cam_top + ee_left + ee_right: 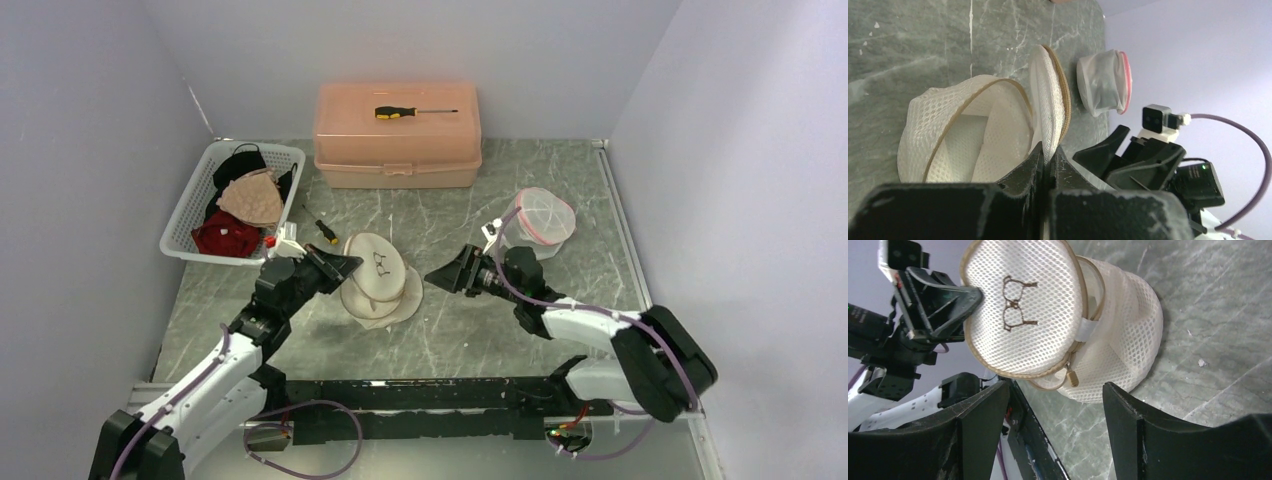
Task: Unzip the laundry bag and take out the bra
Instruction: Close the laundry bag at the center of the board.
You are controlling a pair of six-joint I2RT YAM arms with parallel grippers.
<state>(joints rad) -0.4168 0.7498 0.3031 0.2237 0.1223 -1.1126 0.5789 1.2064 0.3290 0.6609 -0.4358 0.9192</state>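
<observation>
The laundry bag (383,296) is a round white mesh pouch with tan trim, standing mid-table. Its lid (375,262), marked with a glasses emblem, is zipped open and lifted on edge. My left gripper (350,263) is shut on the rim of that lid (1048,100). The left wrist view looks into the open bag (948,130); only white mesh lining shows, and no bra can be made out there. My right gripper (432,274) hangs open just right of the bag, apart from it. The right wrist view shows the tan zipper pull (1071,377) dangling ahead of the right gripper (1056,386).
A second mesh bag with pink trim (543,217) lies at the right rear. A white basket (187,215) at the left rear holds beige, red and black garments. A pink box (397,140) with a screwdriver (412,111) on top stands at the back. A small screwdriver (322,228) lies near the basket.
</observation>
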